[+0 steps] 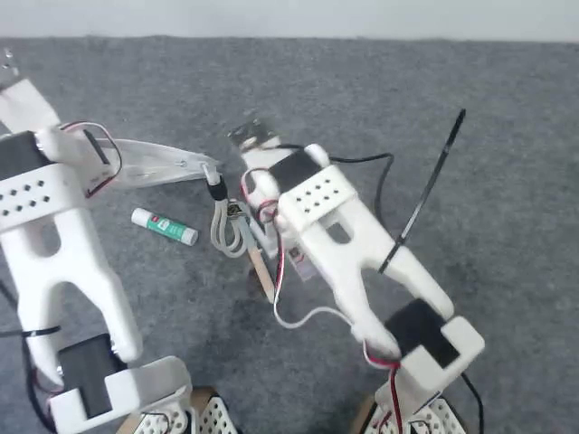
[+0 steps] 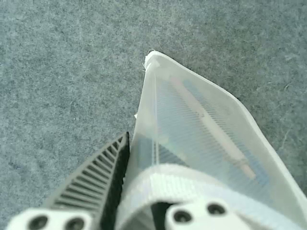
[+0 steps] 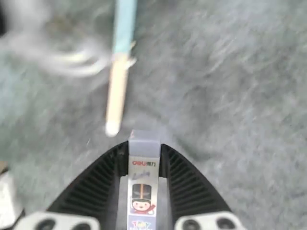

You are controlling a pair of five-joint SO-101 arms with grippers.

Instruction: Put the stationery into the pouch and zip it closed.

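Observation:
My left gripper is shut on one end of the translucent mesh pouch, held well above the carpet. A pen lies inside the pouch. In the high view the pouch reaches from the left arm towards the middle. My right gripper is shut on a small eraser in a printed sleeve, low over the carpet. Just beyond its tips lies a pencil. On the carpet are a glue stick, a coiled light-grey cable and the pencil.
Grey carpet covers the whole work area. A camera board sits on the right arm, and a black cable tie sticks up on that arm's right. Loose wires hang along both arms.

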